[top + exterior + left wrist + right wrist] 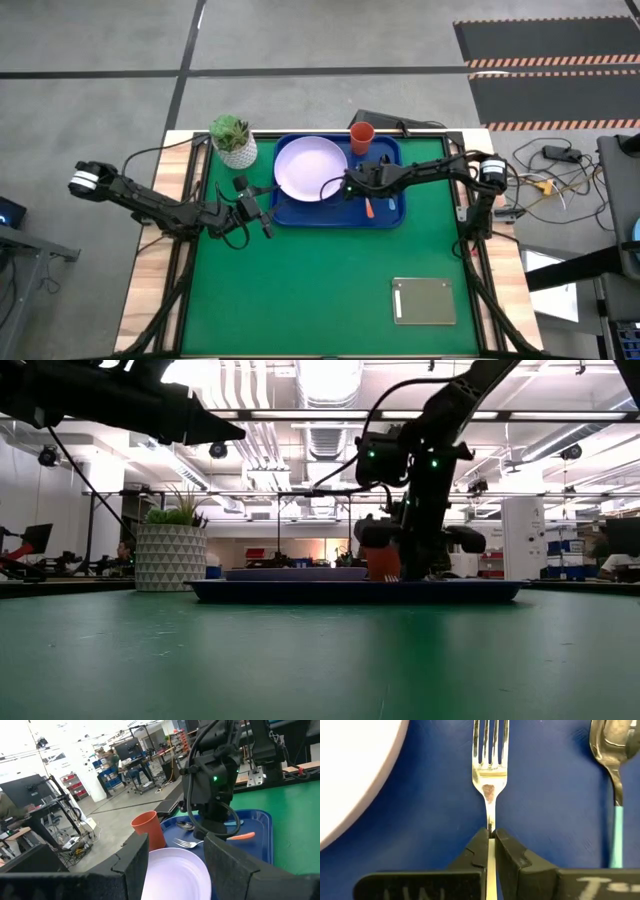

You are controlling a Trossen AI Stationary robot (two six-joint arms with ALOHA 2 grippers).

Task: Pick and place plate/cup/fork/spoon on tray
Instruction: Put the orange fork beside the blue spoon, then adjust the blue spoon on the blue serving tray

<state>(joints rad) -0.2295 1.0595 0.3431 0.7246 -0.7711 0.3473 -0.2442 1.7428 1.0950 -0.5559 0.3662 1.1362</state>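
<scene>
Looking down on the green table (pixel 330 280), we see a white pot with a green plant (pixel 234 141) at the far left corner of the tray (pixel 300 213) and a grey flat slab (pixel 424 301) well apart, near the front right. Nothing lies between these and the work. On the blue tray sit the pale lavender plate (pixel 310 168) to the left and the orange-red cup (pixel 361 137) upright at the far edge. Our right gripper (pixel 491 837) is over the tray's right half, its jaws pinched narrow on the fork (pixel 490 775) just behind the silver tines; the orange handle (pixel 368 208) shows on the tray below the arm. Just beside the fork lies the spoon (pixel 612 780), silver bowl, light blue handle. Our left gripper (pixel 268 226) hangs off the tray's near left corner, fingers (pixel 132 862) partly open, holding nothing.
</scene>
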